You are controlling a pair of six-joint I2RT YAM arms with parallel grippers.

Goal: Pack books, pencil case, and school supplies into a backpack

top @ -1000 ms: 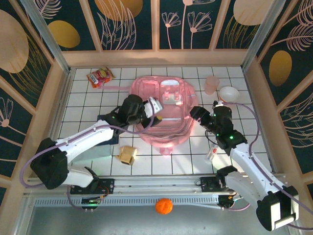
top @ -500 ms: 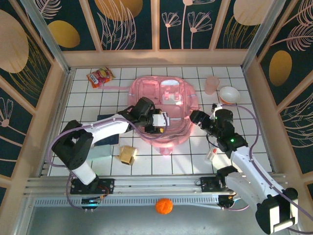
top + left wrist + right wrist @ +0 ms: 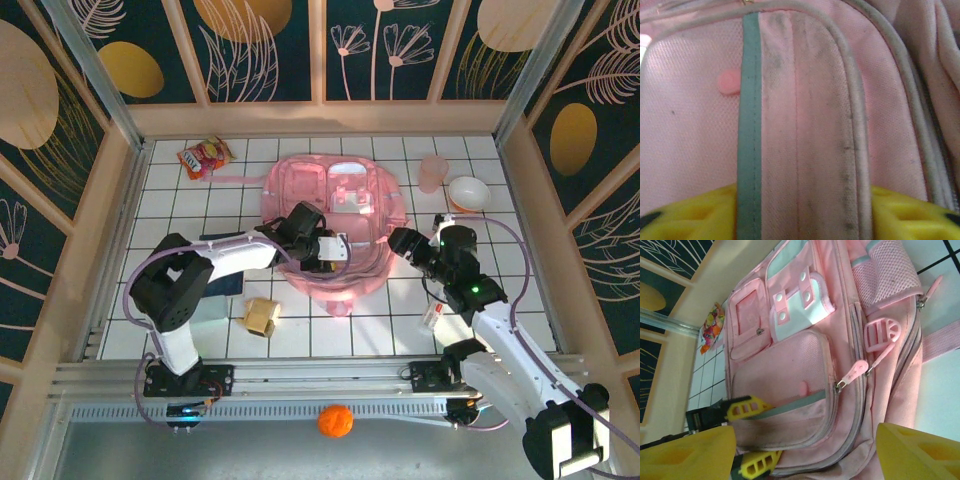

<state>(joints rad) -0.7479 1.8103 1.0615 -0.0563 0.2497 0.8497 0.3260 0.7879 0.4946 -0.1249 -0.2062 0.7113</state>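
The pink backpack [image 3: 345, 205] lies flat mid-table, front pockets up [image 3: 790, 385]. My left gripper [image 3: 338, 250] presses on its lower front pocket. Its yellow fingers [image 3: 685, 220] stand partly open astride the pocket panel [image 3: 805, 150], gripping nothing; the right wrist view shows this left gripper [image 3: 751, 435] too. Beside the backpack's right edge my right gripper [image 3: 400, 240] hangs wide open and empty, its midpoint [image 3: 805, 455] over the zips. The navy book [image 3: 212, 241] and the mint pencil case [image 3: 208, 308] lie partly under the left arm. A tan box [image 3: 262, 316] and a white oblong item [image 3: 433, 316] lie near the front.
A red-orange snack bag [image 3: 203, 157] lies at the back left. A pink cup [image 3: 432, 172] and a white bowl [image 3: 468, 192] stand at the back right. Wooden walls ring the tiled table. An orange ball [image 3: 335, 421] sits beyond the front rail.
My left arm reached further right across the backpack, bringing its gripper down onto the lower front pocket, and its jaws narrowed. The right gripper barely moved.
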